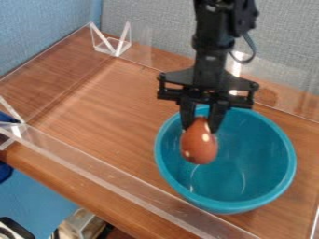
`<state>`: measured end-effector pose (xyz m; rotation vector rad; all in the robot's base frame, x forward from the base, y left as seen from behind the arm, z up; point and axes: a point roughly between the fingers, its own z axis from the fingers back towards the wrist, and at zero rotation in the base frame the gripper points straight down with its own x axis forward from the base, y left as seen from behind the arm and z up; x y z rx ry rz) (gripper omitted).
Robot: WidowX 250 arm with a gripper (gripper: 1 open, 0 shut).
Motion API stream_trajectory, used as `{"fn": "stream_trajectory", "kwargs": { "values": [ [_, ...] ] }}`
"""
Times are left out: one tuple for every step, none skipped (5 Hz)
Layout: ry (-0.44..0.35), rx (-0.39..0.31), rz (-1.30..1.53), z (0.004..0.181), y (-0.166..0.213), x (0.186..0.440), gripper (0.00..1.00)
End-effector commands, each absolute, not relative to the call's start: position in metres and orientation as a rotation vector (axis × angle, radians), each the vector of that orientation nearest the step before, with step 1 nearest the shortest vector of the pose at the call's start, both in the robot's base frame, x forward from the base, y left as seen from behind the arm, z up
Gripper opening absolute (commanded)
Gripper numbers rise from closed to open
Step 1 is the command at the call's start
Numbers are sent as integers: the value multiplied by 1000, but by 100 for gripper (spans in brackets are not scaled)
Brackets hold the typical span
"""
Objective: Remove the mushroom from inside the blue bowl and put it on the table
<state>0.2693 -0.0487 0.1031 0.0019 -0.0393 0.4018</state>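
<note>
The mushroom [197, 144], with its glossy orange-brown cap hanging downward, is pinched between the fingers of my gripper [201, 123], which is shut on it. It hangs above the left part of the blue bowl [256, 173], clear of the bowl's floor. The black arm comes straight down from the top of the view, gripper pointing down. The blue bowl sits at the right front of the reddish wood table [100, 98]. The mushroom's cream stem is mostly hidden between the fingers.
Low clear acrylic walls [93, 154] edge the table along the front and back. A clear triangular bracket [112, 42] stands at the back left corner. Bare wood stretches to the left of the bowl.
</note>
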Motion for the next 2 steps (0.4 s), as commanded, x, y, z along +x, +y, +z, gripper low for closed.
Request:
{"fn": "stream_trajectory", "kwargs": {
  "values": [
    [-102, -10, 456, 120, -34, 270, 0],
    [-106, 4, 499, 117, -21, 265, 0]
  ]
}}
